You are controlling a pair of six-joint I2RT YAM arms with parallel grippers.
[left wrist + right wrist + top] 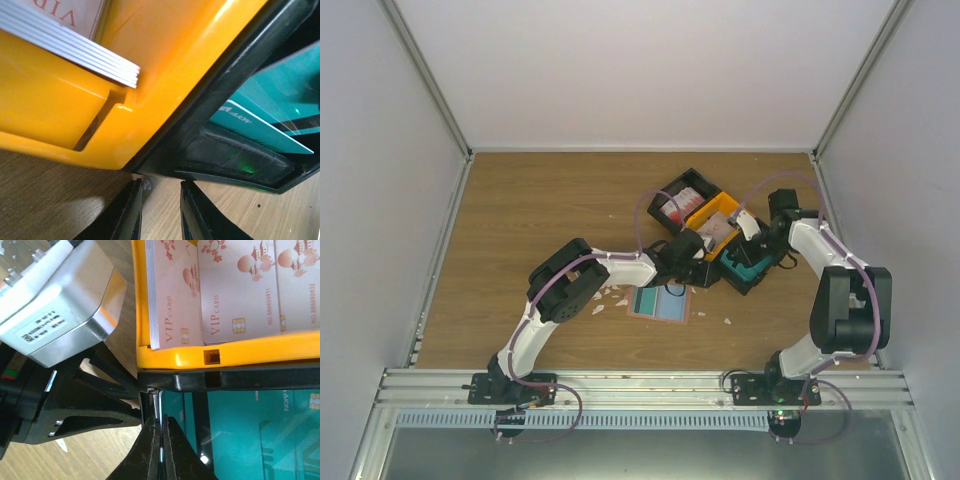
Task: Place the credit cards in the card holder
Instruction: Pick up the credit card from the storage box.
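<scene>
Wood-grain tabletop (520, 220) inside pale walls (380, 150) carries a cluster of bins (728, 203) just right of centre, and the card holder (660, 303) lies open just in front of them, pale blue side up, handy for taking a card without a long carry. Right tool (159, 411) is clenched at the corner of the black bin (240, 379), pinched flat on a thin card seen edge-on; since it rises from among the teal cards (250, 440), I judge it a teal card (158, 397), gripped by an edge so it can be drawn upright out of the stack. Left tool (161, 186) sits low on the tabletop close against the corner where the black bin meets the orange bin (60, 100), jaws a little apart with nothing between them; it looks set there to brace the bins against sliding. Whitish-pink cards (235, 290) fill the orange bin, red-and-white cards (672, 207) the far bin (705, 183). A teal card shows in the holder, so by my reckoning the filling has barely begun
</scene>
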